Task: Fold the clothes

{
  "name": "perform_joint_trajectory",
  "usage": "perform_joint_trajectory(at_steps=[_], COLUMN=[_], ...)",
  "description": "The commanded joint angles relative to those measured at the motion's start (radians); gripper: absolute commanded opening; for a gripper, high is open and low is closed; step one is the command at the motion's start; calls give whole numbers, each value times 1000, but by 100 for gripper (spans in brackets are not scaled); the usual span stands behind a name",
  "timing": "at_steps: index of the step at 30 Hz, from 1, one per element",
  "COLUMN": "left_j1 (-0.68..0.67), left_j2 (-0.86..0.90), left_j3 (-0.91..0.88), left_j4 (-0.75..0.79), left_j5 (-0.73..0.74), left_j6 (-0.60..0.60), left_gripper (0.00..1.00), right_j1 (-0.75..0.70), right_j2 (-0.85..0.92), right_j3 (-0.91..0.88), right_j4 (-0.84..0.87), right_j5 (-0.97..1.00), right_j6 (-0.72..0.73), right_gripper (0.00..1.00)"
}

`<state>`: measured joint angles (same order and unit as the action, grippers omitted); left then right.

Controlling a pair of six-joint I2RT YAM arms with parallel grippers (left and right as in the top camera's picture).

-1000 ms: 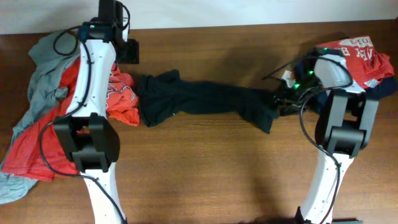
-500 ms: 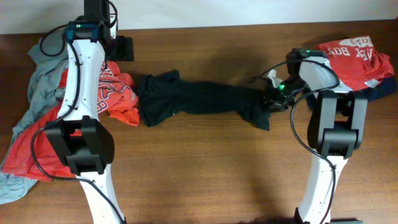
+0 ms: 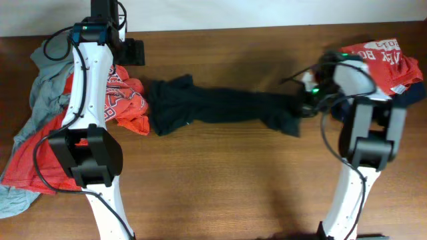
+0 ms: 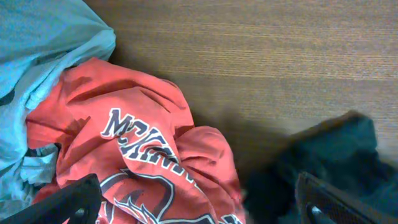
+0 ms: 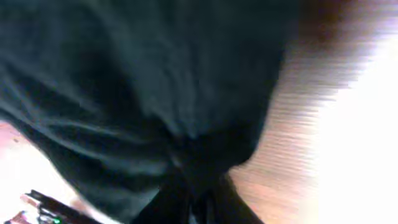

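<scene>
Jaws first: your right gripper [image 5: 191, 186] is pinched tight on a bunch of the dark garment [image 3: 220, 107]; the right wrist view is smeared with blur, but you can see the cloth gathering into a fold right where the fingers meet. Your left gripper [image 4: 196, 193] is spread wide, one finger at each lower corner of its wrist view, holding nothing; it hangs over the red printed shirt [image 4: 143, 155], with the grey-green garment [image 4: 43, 50] at the upper left and the near end of the dark garment at the lower right.

Now the change: against half a second ago, your right gripper sits further to the right, closer to the folded red shirt [image 3: 383, 57] at the far right edge of the table [image 3: 220, 193]; the gripped end of the dark garment has gone with it, so the cloth lies drawn out in a longer band across the middle of the table. Its other end has not shifted; it is still bunched just beside the red printed shirt, at the edge of the heap on the left. Your left arm has not moved in that half second either; the heap beneath it looks the same.
</scene>
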<state>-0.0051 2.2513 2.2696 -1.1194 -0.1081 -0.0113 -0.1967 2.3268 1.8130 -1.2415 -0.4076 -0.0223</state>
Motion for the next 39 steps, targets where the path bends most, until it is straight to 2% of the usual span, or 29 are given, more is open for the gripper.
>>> perform_joint_trajectory(at_steps=[1, 6, 11, 31, 33, 34, 37, 39], left_j1=[3, 3, 2, 2, 2, 2, 2, 2], left_j2=[-36, -36, -36, -36, -36, -36, -36, -36], left_j3=[16, 16, 16, 16, 16, 16, 16, 16], left_j4=[2, 5, 4, -3, -3, -5, -13, -16], left_j5=[7, 7, 8, 8, 8, 9, 12, 11], left_j6=[-2, -2, -3, -3, -3, -3, -2, -2], left_gripper=[99, 99, 99, 99, 99, 99, 99, 99], right_j1=[-83, -112, -54, 406, 435, 446, 471, 478], right_j2=[2, 2, 2, 10, 19, 24, 37, 37], right_j3=[99, 260, 369, 374, 373, 373, 373, 373], right_j4=[-38, -146, -214, -114, -99, -90, -66, -55], right_j5=[68, 68, 69, 137, 153, 158, 158, 156], right_j6=[8, -53, -75, -47, -43, -40, -40, -40], right_gripper=[4, 4, 4, 6, 13, 20, 54, 68])
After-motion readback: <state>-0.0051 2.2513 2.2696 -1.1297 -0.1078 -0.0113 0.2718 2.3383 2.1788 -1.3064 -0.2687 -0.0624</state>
